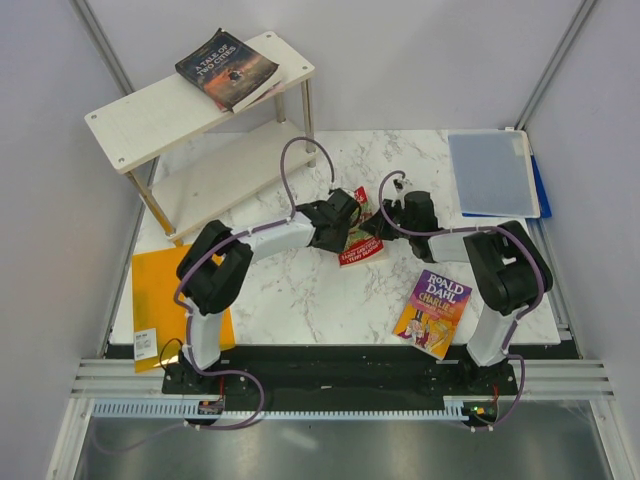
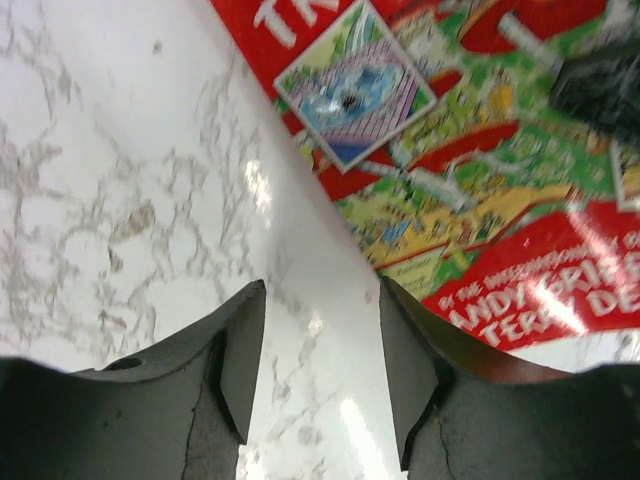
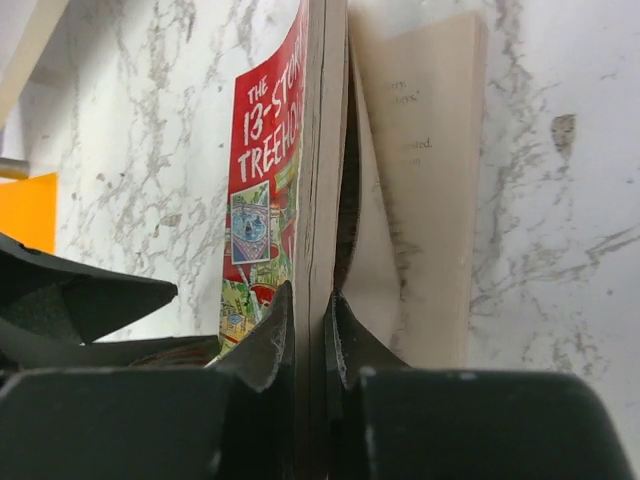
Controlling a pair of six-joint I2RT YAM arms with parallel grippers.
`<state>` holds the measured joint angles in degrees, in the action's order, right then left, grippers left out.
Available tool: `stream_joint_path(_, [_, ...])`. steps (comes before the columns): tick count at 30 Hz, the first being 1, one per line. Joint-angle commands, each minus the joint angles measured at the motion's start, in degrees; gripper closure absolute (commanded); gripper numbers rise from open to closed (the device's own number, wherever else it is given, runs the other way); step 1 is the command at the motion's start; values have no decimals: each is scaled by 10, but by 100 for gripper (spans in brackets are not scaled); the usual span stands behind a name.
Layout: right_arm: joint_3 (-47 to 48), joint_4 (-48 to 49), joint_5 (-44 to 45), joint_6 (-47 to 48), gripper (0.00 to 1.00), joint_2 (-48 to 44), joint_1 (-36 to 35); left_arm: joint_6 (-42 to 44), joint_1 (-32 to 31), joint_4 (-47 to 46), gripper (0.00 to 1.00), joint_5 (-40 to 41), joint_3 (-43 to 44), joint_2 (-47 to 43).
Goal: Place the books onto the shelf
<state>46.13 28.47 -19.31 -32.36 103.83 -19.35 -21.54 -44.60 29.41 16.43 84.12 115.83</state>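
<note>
Books show three in all. One purple and yellow Roald Dahl book [image 1: 432, 313] lies flat, far in front of the shelf [image 1: 150, 115]. One red and green Treehouse book [image 3: 262, 150] is nearer the shelf, pinched tight on its edge by the right gripper [image 3: 308, 330]. Beside it the left gripper [image 2: 322, 330] hangs with jaws apart, holding nothing. One dark Tale of Two Cities book [image 1: 226, 68] lies on the shelf's top board.
</note>
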Motion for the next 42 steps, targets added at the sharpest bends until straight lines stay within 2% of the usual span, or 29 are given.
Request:
stream_joint_path(1, [15,49,-80,-16,100,12,17,-22,3,-106,43,-4,-103,-115])
stream_joint_path(5, [6,147,-151,-64,100,27,38,-49,11,-233,41,-44,-249,-212])
stream_joint_path(8, [0,205,-173,-86,100,35,43,-82,22,-334,39,-84,-336,-269])
stream_joint_path(10, [-4,221,-188,-95,100,28,45,-107,35,-443,38,-140,-388,-306])
stream_joint_path(11, [-9,249,-193,-99,100,25,45,-118,49,-493,38,-181,-443,-317])
stream_joint_path(12, [-11,268,-209,-117,100,24,46,-148,59,-581,37,-203,-472,-324])
stream_joint_path(13, [-14,301,-217,-127,100,23,47,-165,71,-642,37,-228,-527,-327])
stream_joint_path(14, [-14,316,-226,-138,100,24,48,-183,96,-700,36,-284,-553,-320])
stream_joint_path(15, [-15,337,-244,-161,100,25,48,-215,107,-754,36,-310,-572,-311])
stream_joint_path(16, [-16,375,-252,-177,100,26,47,-230,115,-845,36,-327,-597,-298])
stream_joint_path(17, [-16,396,-260,-190,100,27,48,-242,123,-878,35,-346,-606,-277])
stream_joint_path(22, [-7,496,-302,-276,100,32,48,-271,126,-1066,34,-353,-647,-232])
stream_joint_path(28, [-10,533,-312,-302,100,49,48,-322,164,-1195,33,-387,-668,-182])
stream_joint_path(29, [-10,537,-313,-307,100,51,48,-327,168,-1211,15,-394,-669,-177])
stream_joint_path(30, [-10,541,-314,-310,100,54,48,-332,169,-1213,14,-397,-667,-169])
stream_joint_path(31, [-11,548,-314,-313,100,55,48,-332,169,-1213,2,-402,-661,-166])
stream_joint_path(42, [-16,523,-304,-294,100,66,41,-335,168,-1206,1,-450,-614,-162])
